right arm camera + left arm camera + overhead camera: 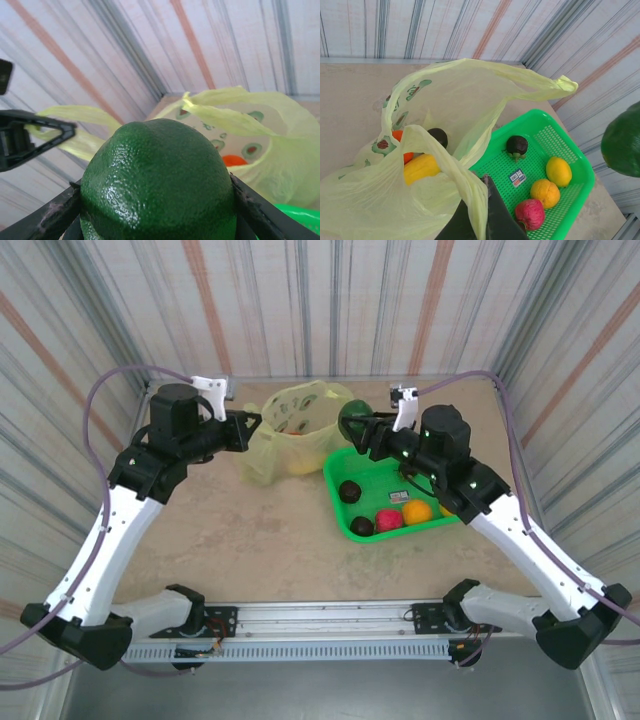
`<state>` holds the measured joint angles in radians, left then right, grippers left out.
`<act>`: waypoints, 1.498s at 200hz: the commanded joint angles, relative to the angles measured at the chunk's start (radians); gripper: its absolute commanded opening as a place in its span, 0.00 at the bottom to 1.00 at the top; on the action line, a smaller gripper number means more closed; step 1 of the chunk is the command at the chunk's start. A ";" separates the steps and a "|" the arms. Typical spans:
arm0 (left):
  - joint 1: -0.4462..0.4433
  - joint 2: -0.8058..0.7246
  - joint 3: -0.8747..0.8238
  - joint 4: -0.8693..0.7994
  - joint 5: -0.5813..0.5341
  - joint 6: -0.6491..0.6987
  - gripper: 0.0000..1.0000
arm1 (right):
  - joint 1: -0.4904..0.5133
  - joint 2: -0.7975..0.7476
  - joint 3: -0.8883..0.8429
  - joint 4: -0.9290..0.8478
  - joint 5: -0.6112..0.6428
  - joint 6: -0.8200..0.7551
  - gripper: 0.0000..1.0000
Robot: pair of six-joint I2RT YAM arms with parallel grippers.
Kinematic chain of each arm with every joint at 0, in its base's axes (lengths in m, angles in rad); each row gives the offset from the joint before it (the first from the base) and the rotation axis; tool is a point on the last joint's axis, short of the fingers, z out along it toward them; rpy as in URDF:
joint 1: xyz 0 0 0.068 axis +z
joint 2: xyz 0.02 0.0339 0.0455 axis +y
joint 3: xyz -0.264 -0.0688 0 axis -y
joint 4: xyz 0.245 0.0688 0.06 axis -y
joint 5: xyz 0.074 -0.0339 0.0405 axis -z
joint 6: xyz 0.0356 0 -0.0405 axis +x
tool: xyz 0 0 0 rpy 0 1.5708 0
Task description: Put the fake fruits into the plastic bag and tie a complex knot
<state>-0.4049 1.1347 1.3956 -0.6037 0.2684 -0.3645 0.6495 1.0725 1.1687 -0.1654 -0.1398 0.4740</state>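
The pale yellow-green plastic bag (pixel 262 455) stands open at the back of the table. My left gripper (pixel 480 220) is shut on its near rim and holds the mouth up. Inside the bag (pixel 470 95) lie an orange fruit (pixel 399 136), a yellow one (pixel 421 167) and a dark one (pixel 438 136). My right gripper (pixel 157 200) is shut on a dark green fruit (pixel 157 180) and holds it in the air just right of the bag's mouth (pixel 352 420). The bag's prints and the orange fruit (pixel 234 160) show behind it.
A bright green basket (pixel 540 116) sits right of the bag, holding dark fruits (pixel 517 145), a yellow one (pixel 558 171), an orange one (pixel 544 192) and a pink-red one (pixel 530 213). Striped walls close in the table on three sides.
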 commanded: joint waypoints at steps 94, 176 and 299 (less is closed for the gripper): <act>0.007 -0.047 -0.032 0.010 0.023 -0.007 0.00 | 0.245 0.419 0.327 -0.101 0.384 -0.326 0.55; 0.007 -0.054 -0.040 0.004 0.028 0.013 0.00 | 0.132 0.727 0.518 -0.149 0.372 -0.238 0.57; 0.034 -0.041 -0.057 0.021 0.024 -0.001 0.00 | 0.130 0.638 0.429 -0.133 0.230 -0.168 0.60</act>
<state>-0.3767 1.1023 1.3518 -0.5999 0.2798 -0.3637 0.7891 1.7817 1.6234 -0.3172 0.1368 0.2783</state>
